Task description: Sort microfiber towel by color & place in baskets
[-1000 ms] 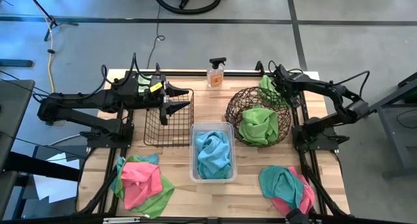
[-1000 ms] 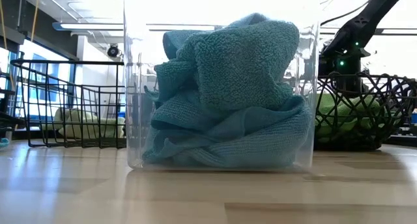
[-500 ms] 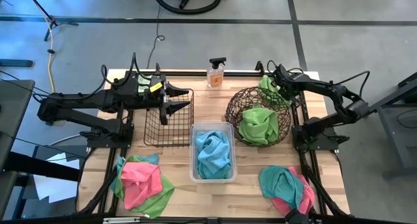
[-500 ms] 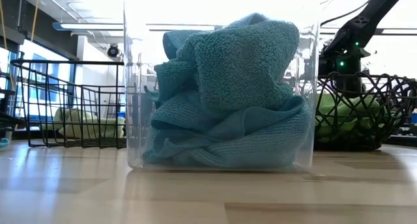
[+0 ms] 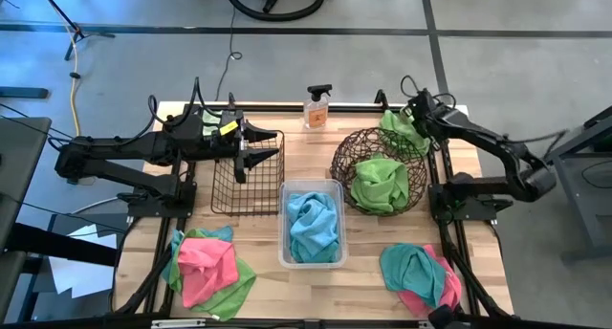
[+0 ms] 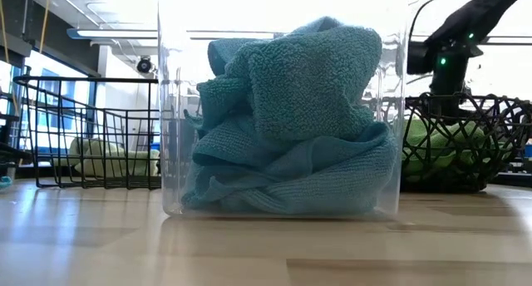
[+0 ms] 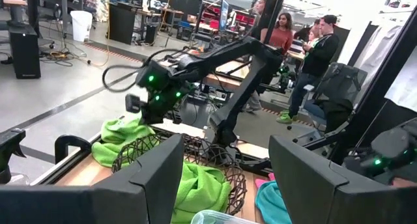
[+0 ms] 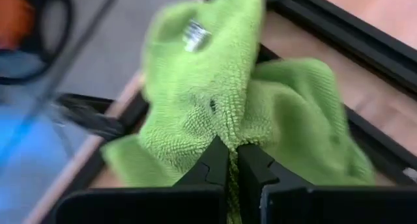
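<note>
1. Three containers sit mid-tabletop point(image 5: 306, 276): the black wire basket point(image 5: 247, 181) looks empty from above, the clear tub point(image 5: 311, 224) holds teal towels point(image 5: 314, 226), and the round woven basket point(image 5: 380, 169) holds a lime green towel point(image 5: 380, 183).
2. Your step in hand is a green pickup: the right gripper point(image 8: 232, 160) is at the far right corner, jaws pinched nearly closed on a fold of the lime green cloth point(image 5: 400, 131) lying just behind the woven basket.
3. Next, you would likely lift it clear of the frame rail and carry it over the woven basket's rim before letting go.
4. The left gripper point(image 5: 251, 145) waits over the wire basket, jaws spread wide and holding nothing.
5. Mixed piles remain at the near left point(image 5: 206, 262) and near right point(image 5: 421, 276); pink, probably, belongs in the wire basket.
</note>
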You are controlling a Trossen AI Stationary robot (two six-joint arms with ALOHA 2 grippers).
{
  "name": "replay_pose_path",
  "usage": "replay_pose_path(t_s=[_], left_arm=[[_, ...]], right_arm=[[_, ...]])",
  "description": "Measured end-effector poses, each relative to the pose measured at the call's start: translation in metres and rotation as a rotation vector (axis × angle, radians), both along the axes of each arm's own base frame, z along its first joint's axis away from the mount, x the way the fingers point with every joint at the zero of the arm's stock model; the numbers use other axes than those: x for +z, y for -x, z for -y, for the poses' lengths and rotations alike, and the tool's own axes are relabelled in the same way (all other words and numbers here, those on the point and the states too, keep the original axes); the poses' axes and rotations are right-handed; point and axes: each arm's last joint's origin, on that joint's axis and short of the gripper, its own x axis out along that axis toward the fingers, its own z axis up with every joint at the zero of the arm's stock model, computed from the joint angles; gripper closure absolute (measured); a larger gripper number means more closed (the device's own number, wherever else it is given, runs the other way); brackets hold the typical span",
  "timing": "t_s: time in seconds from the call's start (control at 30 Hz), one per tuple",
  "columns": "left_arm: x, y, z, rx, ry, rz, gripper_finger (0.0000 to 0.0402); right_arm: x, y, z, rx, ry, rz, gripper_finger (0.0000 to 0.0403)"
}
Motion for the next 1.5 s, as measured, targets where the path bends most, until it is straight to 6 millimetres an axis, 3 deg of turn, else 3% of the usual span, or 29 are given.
replay_pose_path(t_s=[0.47, 0.73, 0.97, 1.23, 1.5], left_arm=[[0.000, 0.000, 0.000, -0.001, 0.000, 0.000, 0.0186], [0.000, 0.000, 0.001, -0.027, 0.000, 0.000, 0.0186], [0.000, 0.000, 0.001, -0.031, 0.001, -0.001, 0.0186], [-0.001, 0.000, 0.001, -0.030, 0.025, -0.003, 0.0186], [-0.001, 0.000, 0.001, -0.029, 0.078, 0.005, 0.0186]], right_arm=[[0.075, 0.002, -0.005, 0.042, 0.532, 0.343, 0.0402], [0.159, 0.003, -0.011, 0.228, 0.734, 0.328, 0.0403], [0.224, 0.014, -0.030, 0.332, 0.842, 0.258, 0.0403], [0.226, 0.008, -0.038, 0.548, 0.796, 0.219, 0.0403], [0.225, -0.006, -0.051, 1.079, 0.829, 0.233, 0.0403]])
